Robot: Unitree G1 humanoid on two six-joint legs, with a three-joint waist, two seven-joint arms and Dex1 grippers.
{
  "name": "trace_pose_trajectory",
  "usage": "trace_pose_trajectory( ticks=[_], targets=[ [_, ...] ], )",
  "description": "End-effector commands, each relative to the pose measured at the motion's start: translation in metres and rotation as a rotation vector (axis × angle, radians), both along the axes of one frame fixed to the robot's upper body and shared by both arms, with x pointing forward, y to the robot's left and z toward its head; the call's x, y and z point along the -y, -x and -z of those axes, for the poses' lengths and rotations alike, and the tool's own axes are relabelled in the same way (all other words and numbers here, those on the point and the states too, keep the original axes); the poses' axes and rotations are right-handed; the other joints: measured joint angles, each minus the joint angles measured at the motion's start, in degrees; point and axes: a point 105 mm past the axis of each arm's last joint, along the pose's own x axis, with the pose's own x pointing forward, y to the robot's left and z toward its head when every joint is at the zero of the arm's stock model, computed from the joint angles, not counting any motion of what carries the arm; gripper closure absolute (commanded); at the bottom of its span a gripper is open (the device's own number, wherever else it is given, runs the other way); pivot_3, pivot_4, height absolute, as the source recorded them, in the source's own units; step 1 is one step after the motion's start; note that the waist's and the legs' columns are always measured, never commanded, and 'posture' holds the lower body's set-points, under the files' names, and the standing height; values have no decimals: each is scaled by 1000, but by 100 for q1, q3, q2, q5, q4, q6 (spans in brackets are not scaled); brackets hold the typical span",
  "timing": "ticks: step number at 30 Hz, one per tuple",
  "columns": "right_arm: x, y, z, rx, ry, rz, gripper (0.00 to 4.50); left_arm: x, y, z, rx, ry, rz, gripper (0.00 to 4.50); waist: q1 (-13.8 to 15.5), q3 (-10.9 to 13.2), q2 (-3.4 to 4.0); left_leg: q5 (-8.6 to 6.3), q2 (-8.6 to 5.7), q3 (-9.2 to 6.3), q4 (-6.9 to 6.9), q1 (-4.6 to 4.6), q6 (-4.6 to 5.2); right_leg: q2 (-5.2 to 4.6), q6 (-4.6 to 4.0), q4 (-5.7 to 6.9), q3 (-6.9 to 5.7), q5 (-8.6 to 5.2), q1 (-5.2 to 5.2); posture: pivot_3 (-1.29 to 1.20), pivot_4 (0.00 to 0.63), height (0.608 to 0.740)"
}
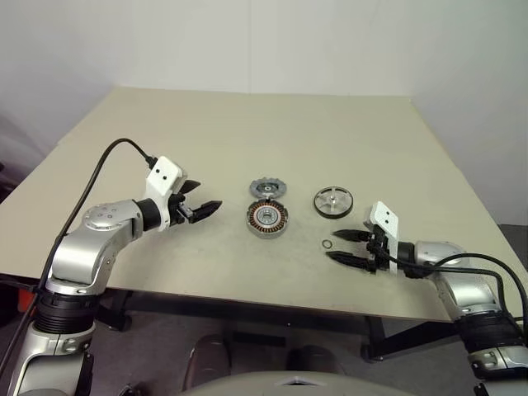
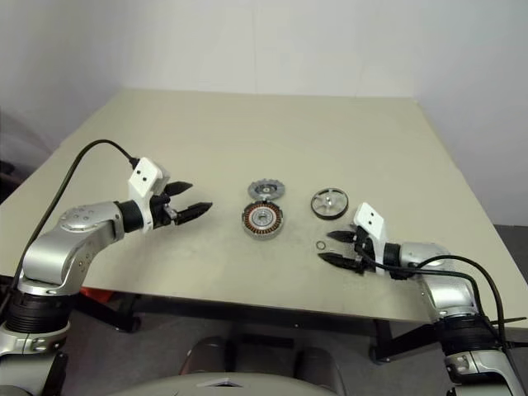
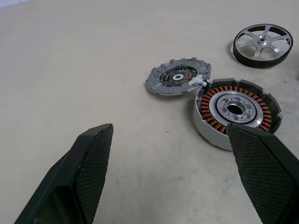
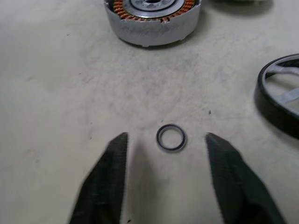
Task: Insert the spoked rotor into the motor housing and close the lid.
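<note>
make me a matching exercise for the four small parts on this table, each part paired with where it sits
Parts:
1. silver spoked rotor with dark rim
2. round silver motor housing with copper windings
3. dark grey notched-edge lid
4. tiny thin black ring

Places:
A. lies flat just behind the housing, touching its far rim
B. lies on the table between the open jaws of the right gripper
C. near the table's middle, ahead of the open left gripper
D. rightmost of the three larger parts, apart from the housing

Pairs: 1-D, 2-C, 3-A, 4-B
</note>
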Motion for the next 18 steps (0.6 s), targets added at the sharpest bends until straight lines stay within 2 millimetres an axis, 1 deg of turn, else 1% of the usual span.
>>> trace_pose_trajectory(
  ticks=[1,6,9,18],
  targets=[
    [-11,-9,-13,75,2,-14,1232,-1,-2,-11,46,-9,1,398,0,0,0,0,0,0,0,0,0,0,0,0,0,0,0,0,0,740],
    [-25,-12,-11,67,-2,-22,1232,-1,-2,-11,49,-10,-1,398,-1,0,1,0,0,-1,0,-3,0,0,-1,1,0,1,-3,0,0,740],
    [-30,-12,-10,57,-2,-24,1232,-3,-2,-12,52,-12,-3,398,0,0,1,0,0,-1,0,-4,1,0,-1,1,0,1,-3,0,0,740],
    [-16,-13,-4,12,14,13,1232,-3,-1,-11,50,-13,-3,398,1,-1,1,0,-1,-1,0,-2,0,0,-1,2,0,1,-1,0,0,740]
  ],
)
